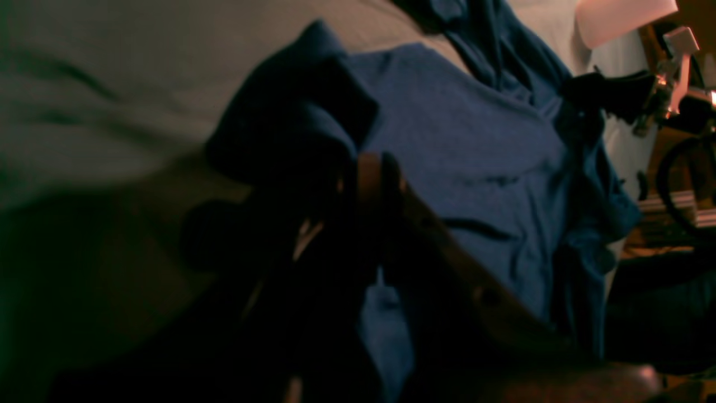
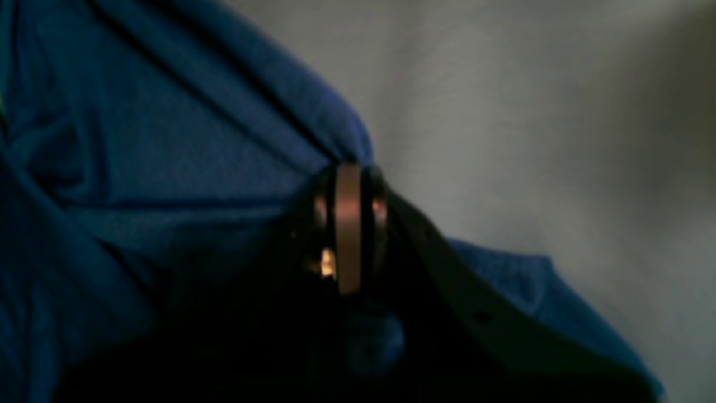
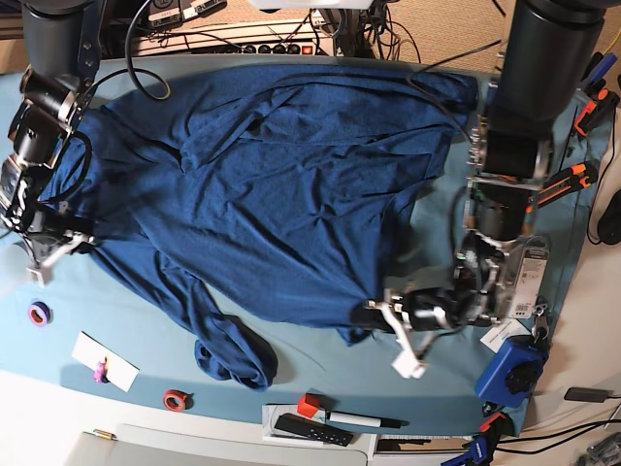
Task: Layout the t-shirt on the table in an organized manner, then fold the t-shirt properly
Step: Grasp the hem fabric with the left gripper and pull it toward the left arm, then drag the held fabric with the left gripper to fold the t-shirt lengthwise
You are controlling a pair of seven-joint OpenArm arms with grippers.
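We read no legible writing. Both grippers, left (image 3: pixel 374 313) and right (image 3: pixel 78 239), pinch edges of the dark navy knit t-shirt (image 3: pixel 281 184), spread across the teal-clothed table (image 3: pixel 146 330); tape rolls (image 3: pixel 176 399), black marker (image 3: pixel 361 419) sit nearby.

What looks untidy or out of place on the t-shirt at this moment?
The t-shirt is not flat: one sleeve lies twisted and bunched near the table's front edge, and creases cross the body.

There was one t-shirt (image 3: pixel 272 184) on one table (image 3: pixel 126 311), two tape rolls (image 3: pixel 39 313), one white card (image 3: pixel 105 360), one marker (image 3: pixel 361 419), one remote (image 3: pixel 311 429).
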